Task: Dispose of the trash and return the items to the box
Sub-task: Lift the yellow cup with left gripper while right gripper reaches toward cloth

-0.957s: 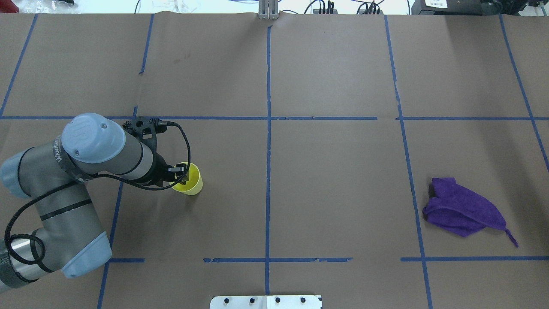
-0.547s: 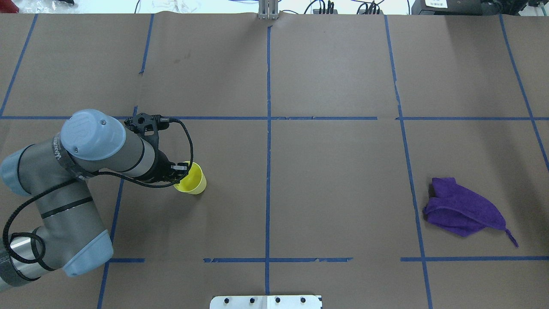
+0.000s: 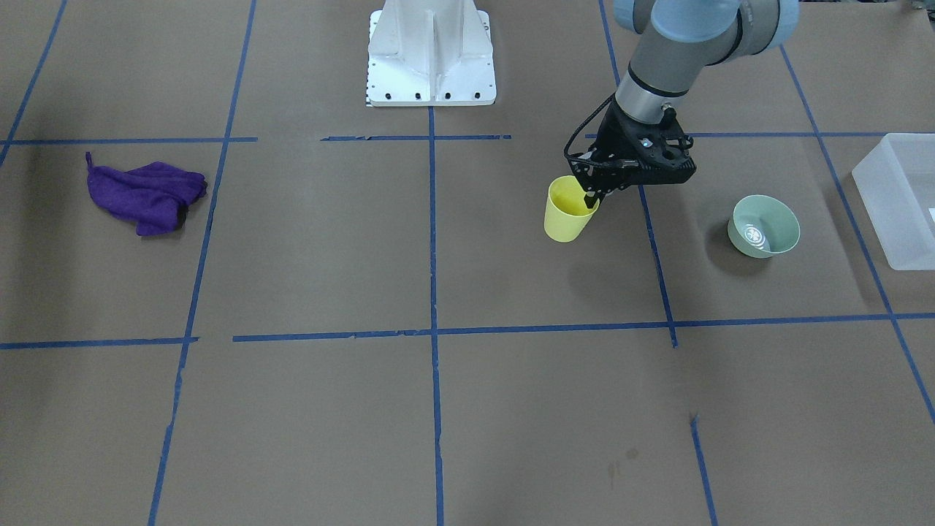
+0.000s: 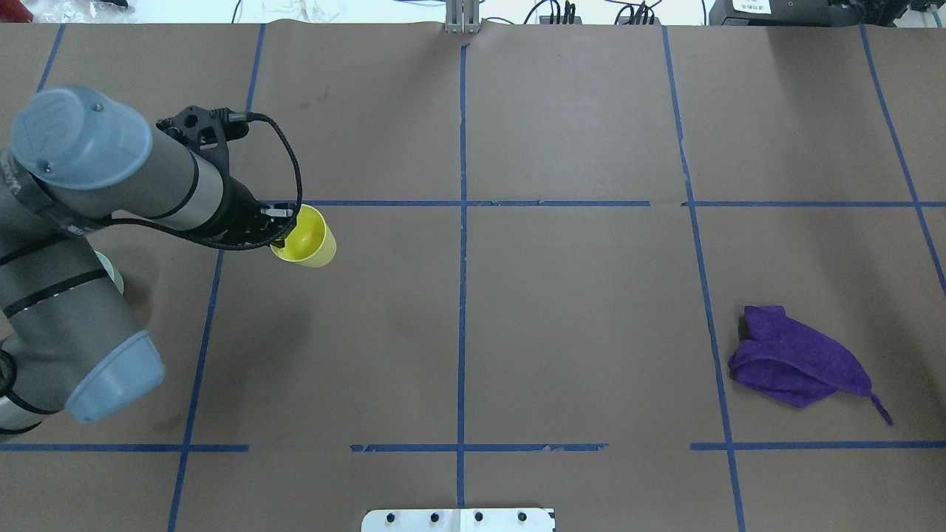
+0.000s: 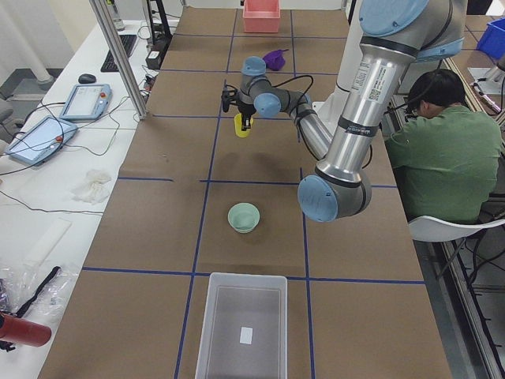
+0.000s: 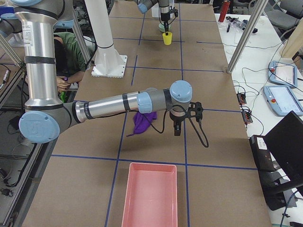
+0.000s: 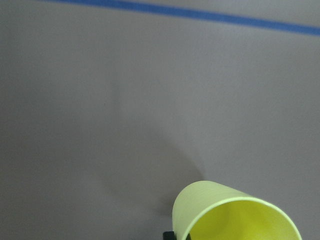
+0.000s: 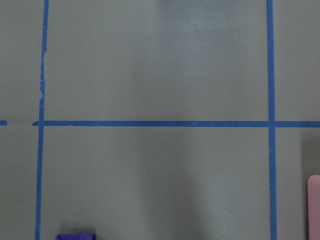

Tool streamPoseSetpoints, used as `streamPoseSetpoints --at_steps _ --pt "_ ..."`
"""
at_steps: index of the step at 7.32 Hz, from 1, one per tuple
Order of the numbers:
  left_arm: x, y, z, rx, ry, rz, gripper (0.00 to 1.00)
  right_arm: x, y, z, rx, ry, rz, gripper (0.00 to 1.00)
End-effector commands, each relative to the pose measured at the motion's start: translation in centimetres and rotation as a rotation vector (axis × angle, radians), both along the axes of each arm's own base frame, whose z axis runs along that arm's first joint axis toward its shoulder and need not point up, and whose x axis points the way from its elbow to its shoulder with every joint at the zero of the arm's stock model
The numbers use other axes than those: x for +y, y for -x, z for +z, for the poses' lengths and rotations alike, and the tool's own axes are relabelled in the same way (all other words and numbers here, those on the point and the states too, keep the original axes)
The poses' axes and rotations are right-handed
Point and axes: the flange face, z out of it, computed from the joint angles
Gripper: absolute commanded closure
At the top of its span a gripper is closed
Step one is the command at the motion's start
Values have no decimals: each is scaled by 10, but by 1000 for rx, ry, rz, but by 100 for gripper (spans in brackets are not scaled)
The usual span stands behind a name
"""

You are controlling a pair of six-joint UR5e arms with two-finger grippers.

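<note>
Where brown paper covers the counter point(image 4: 562, 332), blue tape point(image 4: 463, 295) marks it into squares, and the white base point(image 3: 431, 55) stands at its 12 o'clock edge in the front-facing view. A desk point(image 5: 47, 181) with a pendant point(image 5: 85, 101) runs along the counter's far side, and a person point(image 5: 446, 162) in green sits on the robot's side. A pink bin point(image 6: 149, 198) lies at the counter's right end and the box point(image 3: 876, 204) at its left end. A purple cloth point(image 4: 802, 362) lies toward 4 o'clock in the overhead view.

The left fingers point(image 3: 589, 199) are closed on the cup point(image 3: 566, 219), one inside the rim and one outside, at the rim's 3 o'clock in the front-facing view. The cup hangs clear of the counter, mouth up and slightly tilted. The bowl point(image 3: 763, 226) sits upright at the cup's 3 o'clock, well apart from it, with the box beyond in the same direction. The right fingers point(image 6: 177, 128) point down just beside the cloth; whether they are open or closed cannot be told.
</note>
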Motion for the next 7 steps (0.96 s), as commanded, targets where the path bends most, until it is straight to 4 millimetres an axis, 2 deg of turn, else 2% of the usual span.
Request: streamPoseSetpoints --at_steps 1,2,4,6,7 --pt "-25 54 -16 -68 -83 7 100 20 81 -55 78 34 26 0" --pt "-42 85 -12 -92 -120 14 100 37 109 -52 54 31 55 0" --pt "-72 146 0 -184 -208 34 100 88 174 -37 -10 33 131 0" --pt "-91 194 20 -274 -301 96 100 119 239 -42 34 88 152 0" --pt "-100 213 27 -305 -333 118 100 134 266 -38 72 78 159 0"
